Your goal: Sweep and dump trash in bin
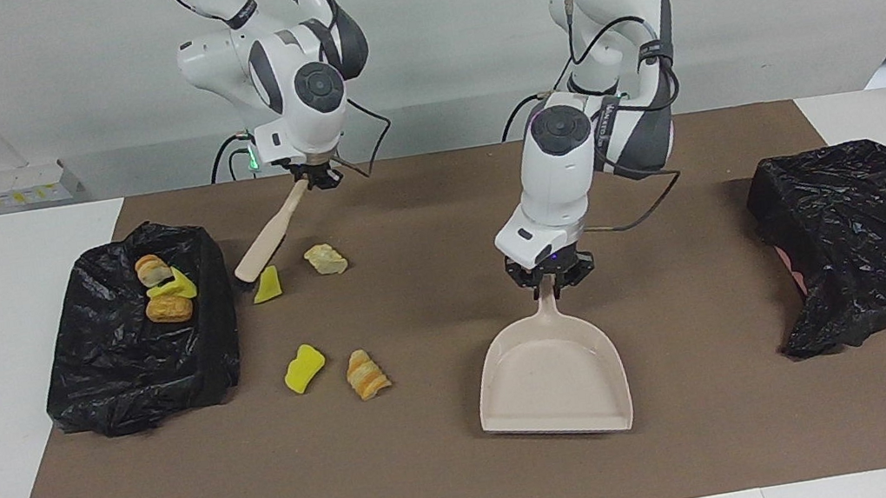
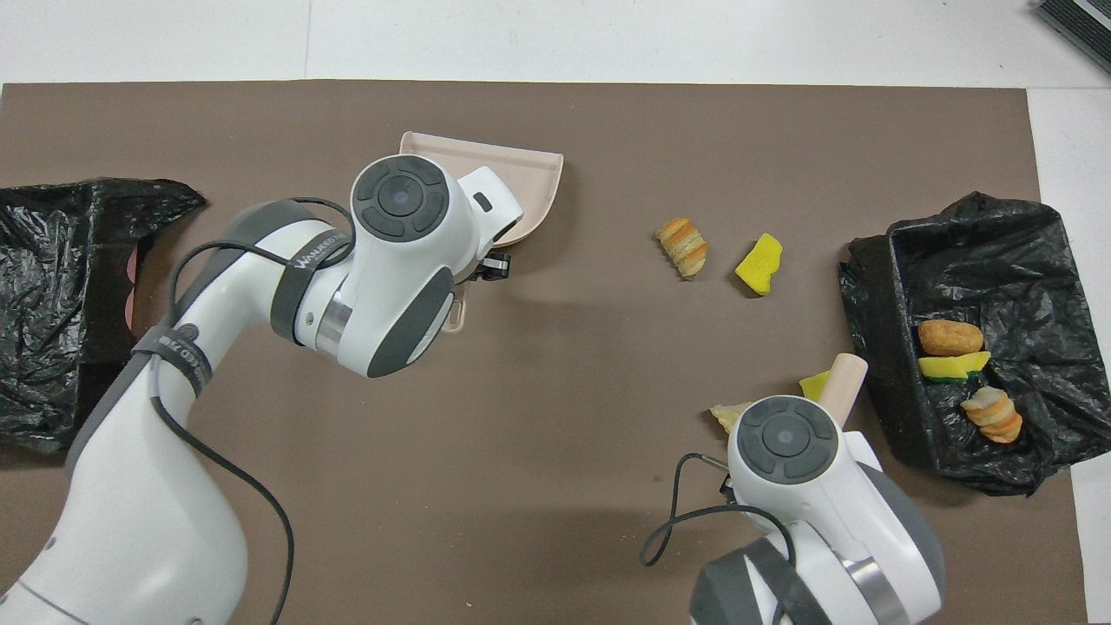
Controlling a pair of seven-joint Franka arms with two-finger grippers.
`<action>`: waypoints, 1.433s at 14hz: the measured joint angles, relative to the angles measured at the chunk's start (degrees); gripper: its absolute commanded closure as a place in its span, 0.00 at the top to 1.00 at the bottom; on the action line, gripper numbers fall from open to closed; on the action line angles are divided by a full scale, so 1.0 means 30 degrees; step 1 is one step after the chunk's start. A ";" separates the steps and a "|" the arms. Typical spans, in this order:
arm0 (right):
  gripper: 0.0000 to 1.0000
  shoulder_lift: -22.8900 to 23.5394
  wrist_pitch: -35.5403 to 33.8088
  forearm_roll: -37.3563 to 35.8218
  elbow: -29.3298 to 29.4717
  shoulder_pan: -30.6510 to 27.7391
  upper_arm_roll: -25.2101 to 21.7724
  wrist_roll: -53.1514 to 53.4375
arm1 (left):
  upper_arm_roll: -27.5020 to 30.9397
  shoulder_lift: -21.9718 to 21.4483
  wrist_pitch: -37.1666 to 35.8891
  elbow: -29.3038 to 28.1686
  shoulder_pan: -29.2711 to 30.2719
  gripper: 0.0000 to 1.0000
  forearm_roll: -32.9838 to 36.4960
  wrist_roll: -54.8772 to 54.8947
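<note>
Two robot arms work at a table covered by a brown mat (image 1: 700,439). The left gripper (image 1: 550,277) pinches the handle of a beige dustpan (image 1: 555,382), which is held just above the mat. The right gripper (image 1: 316,178) is clamped on a brush (image 1: 267,244), whose head slants down beside a yellow chunk (image 1: 268,286).

The step in hand looks like the start of sweeping. Four pieces of trash lie loose on the mat: that chunk, a pale lump (image 1: 326,258) beside it, and farther from the robots another yellow chunk (image 1: 303,367) and a striped pastry (image 1: 366,374). The pan is well apart from them, so it probably must be brought close first.

A black-lined bin (image 1: 118,368) at the right arm's end holds three pieces (image 1: 165,290). Another bin (image 1: 873,246) at the left arm's end is covered by its bag; its contents are hidden.
</note>
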 measured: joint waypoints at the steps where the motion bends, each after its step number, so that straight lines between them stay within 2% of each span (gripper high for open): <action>1: 0.00 -0.0386 -0.0007 -0.0028 -0.0504 -0.0245 0.0000 -0.0932 | 0.0018 -0.0122 -0.0415 -0.0005 0.0137 0.00 0.0042 0.1459; 6: 0.00 -0.1545 -0.0007 -0.0053 -0.1863 -0.0815 0.0022 -0.2605 | 0.0058 -0.0268 -0.1883 -0.0032 0.0532 0.00 0.0126 0.7497; 9: 0.00 -0.1610 0.0118 0.0543 -0.2144 -0.0875 0.0120 -0.3486 | 0.0061 -0.0316 -0.2235 -0.0139 0.0575 0.00 0.0197 1.1821; 11: 0.00 -0.1473 0.1227 0.1615 -0.2276 -0.0818 0.0278 -0.3767 | 0.0064 -0.0479 -0.2307 -0.0484 0.0606 0.00 0.0339 1.4813; 13: 0.00 -0.1142 0.2427 0.3095 -0.2125 -0.0554 0.0343 -0.3832 | 0.0053 -0.0795 -0.2316 -0.1091 0.0621 0.00 0.0771 1.7669; 16: 0.00 -0.0004 0.2964 0.4631 -0.0637 -0.0076 0.0366 -0.3833 | -0.0013 -0.1459 -0.1962 -0.2288 0.0612 0.00 0.1036 2.0935; 20: 0.00 0.2161 0.4116 0.5574 0.1316 0.0324 0.0363 -0.3822 | -0.0144 -0.3165 0.0842 -0.5720 0.0051 0.00 0.1142 2.1781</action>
